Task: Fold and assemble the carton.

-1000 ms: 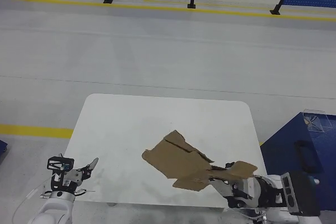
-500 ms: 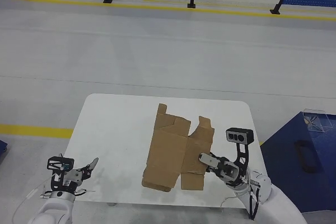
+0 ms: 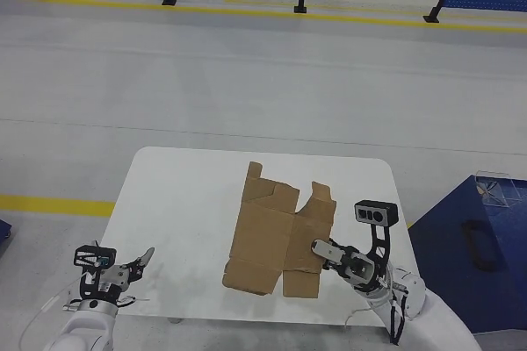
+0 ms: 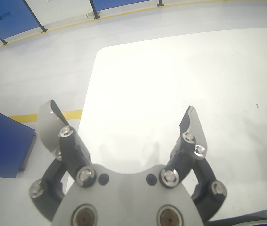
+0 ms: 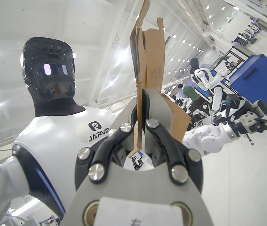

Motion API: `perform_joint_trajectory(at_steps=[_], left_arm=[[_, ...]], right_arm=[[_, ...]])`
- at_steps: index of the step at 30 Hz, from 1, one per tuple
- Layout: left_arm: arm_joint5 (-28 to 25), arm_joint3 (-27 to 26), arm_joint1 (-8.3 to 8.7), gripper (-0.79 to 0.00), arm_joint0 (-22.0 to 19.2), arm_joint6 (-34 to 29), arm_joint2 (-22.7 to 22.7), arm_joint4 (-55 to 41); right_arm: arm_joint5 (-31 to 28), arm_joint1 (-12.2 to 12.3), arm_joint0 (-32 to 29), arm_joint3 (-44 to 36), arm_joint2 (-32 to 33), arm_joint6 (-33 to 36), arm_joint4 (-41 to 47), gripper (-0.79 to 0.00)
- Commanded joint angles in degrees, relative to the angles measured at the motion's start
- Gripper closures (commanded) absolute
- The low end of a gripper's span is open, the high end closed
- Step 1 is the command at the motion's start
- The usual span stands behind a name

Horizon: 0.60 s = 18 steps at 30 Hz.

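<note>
White counter [image 3: 176,202], grey hall floor behind. By my read the job has barely begun: the cardboard carton [image 3: 268,237] is a flat blank, with no panel squared up and no flap tucked, so all the folding is left. My right pincer [image 5: 143,99] is clamped on the blank's near right edge, holding it raised over the counter's right half. My left pincer [image 4: 120,106] hangs with fingers apart by the near left corner, well apart from the carton.

The right gripper [image 3: 321,249] comes in from the near edge of the surface [image 3: 176,202] and turns. This swings the carton [image 3: 272,237] clamped in its fingers from a low, skewed slant to an upright sheet facing the top camera. In the last half second its lower edge shifts only slightly.
</note>
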Motion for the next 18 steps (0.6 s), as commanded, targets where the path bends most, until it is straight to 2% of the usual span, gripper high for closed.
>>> perform_joint_trajectory(at_steps=[1, 4, 8, 9, 10, 13, 14, 18], left_arm=[[0.00, 0.00, 0.00, -0.785, 0.00, 0.00, 0.00, 0.00], [0.00, 0.00, 0.00, -0.785, 0.00, 0.00, 0.00, 0.00], [0.00, 0.00, 0.00, -0.785, 0.00, 0.00, 0.00, 0.00], [0.00, 0.00, 0.00, -0.785, 0.00, 0.00, 0.00, 0.00], [0.00, 0.00, 0.00, -0.785, 0.00, 0.00, 0.00, 0.00], [0.00, 0.00, 0.00, -0.785, 0.00, 0.00, 0.00, 0.00], [0.00, 0.00, 0.00, -0.785, 0.00, 0.00, 0.00, 0.00], [0.00, 0.00, 0.00, -0.785, 0.00, 0.00, 0.00, 0.00]], right_arm=[[0.00, 0.00, 0.00, 0.00, 0.00, 0.00, 0.00, 0.000], [7.43, -0.36, -0.53, -1.97, -1.52, -1.12, 8.56, 0.000], [19.20, -0.93, 0.16, -1.34, -2.77, 7.19, 27.01, 0.000], [25.99, -1.18, 0.48, -0.37, -3.59, 11.33, 33.65, 0.000], [30.36, -1.37, 0.85, 0.62, -3.90, 13.79, 37.79, 0.000], [48.21, -2.20, 1.73, 2.79, -6.41, 18.14, 52.56, 0.000], [55.80, -2.47, 2.20, 3.68, -7.85, 17.96, 56.76, 0.000], [77.66, -3.88, 4.59, 6.66, -12.28, 15.62, 72.60, 0.000]])
